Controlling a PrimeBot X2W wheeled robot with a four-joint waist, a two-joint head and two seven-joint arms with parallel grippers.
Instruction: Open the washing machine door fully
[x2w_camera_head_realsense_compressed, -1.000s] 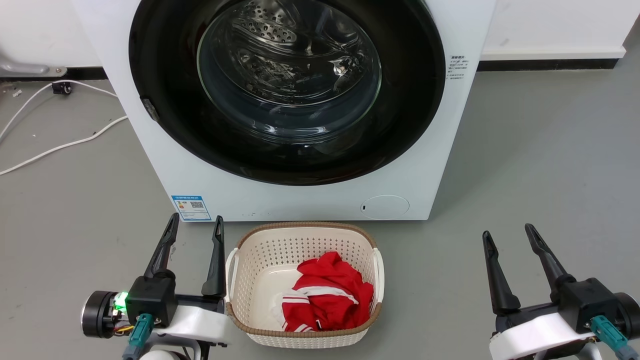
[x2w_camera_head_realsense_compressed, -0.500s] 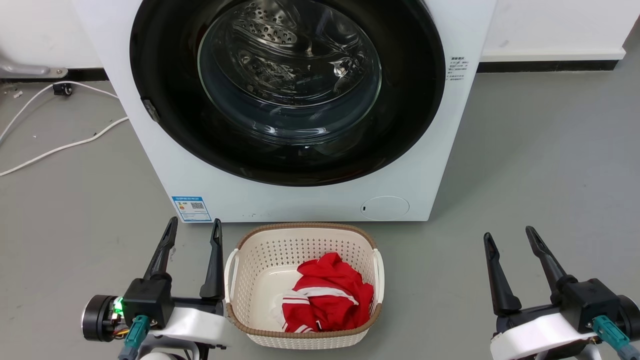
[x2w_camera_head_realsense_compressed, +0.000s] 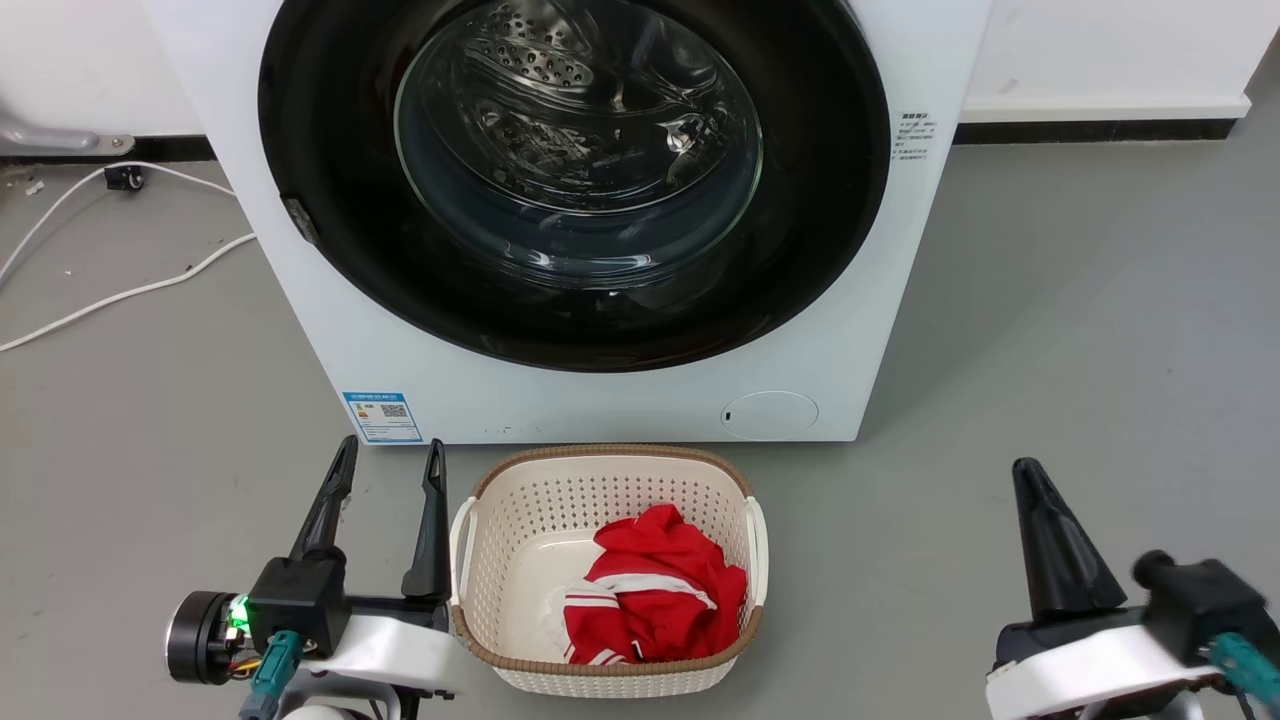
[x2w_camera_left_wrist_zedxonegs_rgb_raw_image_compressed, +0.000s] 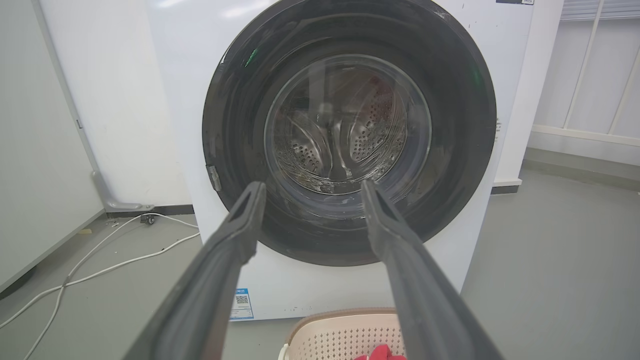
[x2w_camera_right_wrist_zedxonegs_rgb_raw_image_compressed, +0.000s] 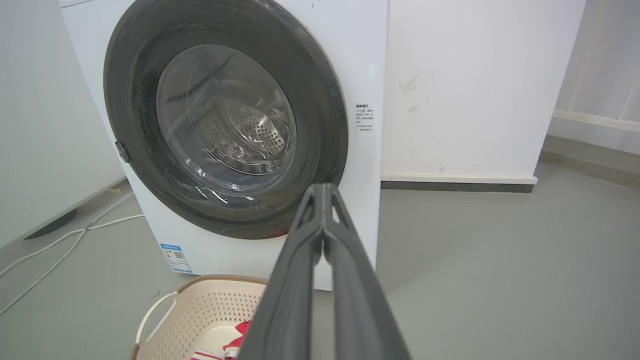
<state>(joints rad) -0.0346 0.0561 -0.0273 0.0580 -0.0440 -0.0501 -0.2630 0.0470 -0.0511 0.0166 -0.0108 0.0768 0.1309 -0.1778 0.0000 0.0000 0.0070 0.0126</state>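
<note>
left hand: fingers apart, aimed at closed washing machine door | right hand: fingers together, empty

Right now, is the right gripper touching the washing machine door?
Apart. The head view shows a wide stretch of grey floor between the right gripper and the washing machine door.

You lose the top of the washer and door at the head view's upper edge. There your right gripper is blurred, fingers merged into one dark wedge, wrist cut at the corner. Print on the side label and blue sticker is too small to read. Basket is cropped by the bottom edge in both wrist views; the red cloth hides part of its floor.
</note>
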